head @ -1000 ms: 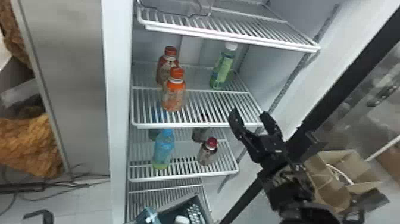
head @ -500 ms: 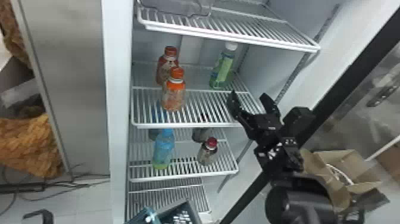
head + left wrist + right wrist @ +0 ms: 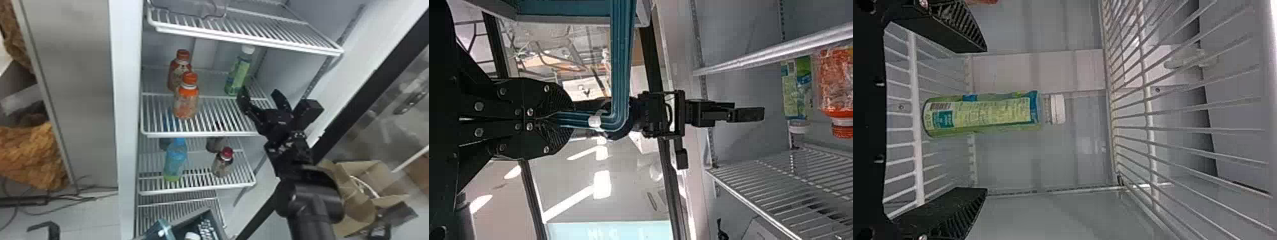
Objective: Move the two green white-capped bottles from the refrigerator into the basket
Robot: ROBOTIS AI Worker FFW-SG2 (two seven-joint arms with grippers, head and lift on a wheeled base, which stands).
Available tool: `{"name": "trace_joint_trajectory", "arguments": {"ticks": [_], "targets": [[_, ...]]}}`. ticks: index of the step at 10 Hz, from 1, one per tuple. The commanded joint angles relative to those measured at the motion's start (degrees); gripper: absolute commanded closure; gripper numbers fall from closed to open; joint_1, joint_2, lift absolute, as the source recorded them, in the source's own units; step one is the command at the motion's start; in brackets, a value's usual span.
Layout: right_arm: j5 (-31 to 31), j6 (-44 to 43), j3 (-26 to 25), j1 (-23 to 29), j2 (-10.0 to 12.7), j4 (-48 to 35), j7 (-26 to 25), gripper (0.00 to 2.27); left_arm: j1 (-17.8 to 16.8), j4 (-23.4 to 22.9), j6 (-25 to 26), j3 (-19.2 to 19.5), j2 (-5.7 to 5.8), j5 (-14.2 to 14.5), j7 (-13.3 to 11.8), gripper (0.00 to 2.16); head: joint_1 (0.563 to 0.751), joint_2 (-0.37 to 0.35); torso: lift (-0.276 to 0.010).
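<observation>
Right gripper near green bottle, jaws open; orange-capped bottles left of bottle, shelf above; left gripper clamping basket handle.

Green bottle with white cap; orange-capped bottle.

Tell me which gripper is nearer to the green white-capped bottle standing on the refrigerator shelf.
Right. The right gripper is open just in front of the bottle, not gripping it; the left gripper is farther off, closed on the basket's handle.
</observation>
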Motion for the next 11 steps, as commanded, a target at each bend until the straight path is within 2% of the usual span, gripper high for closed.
{"name": "trace_joint_trajectory", "arguments": {"ticks": [1,5,11], "targets": [[0.0,-0.4,1.2,-2.1,-0.3,2.6,0.0,0.03,-0.1,0.0,0.0,0.0,0.0,0.1,0.0,1.21,0.695,-0.35,-0.004],[-0.1,-0.4,3.3,-5.1,-0.4,6.8,-2.1,0.03,-0.4,0.0,0.0,-0.5,0.0,0.1,0.2,1.21,0.695,-0.35,-0.004],[1.4,-2.1,4.9,-13.4,-1.1,16.1,-5.7,0.03,-1.0,0.3,0.0,-1.2,-0.09,0.7,0.4,1.21,0.695,-0.35,-0.004]]}}
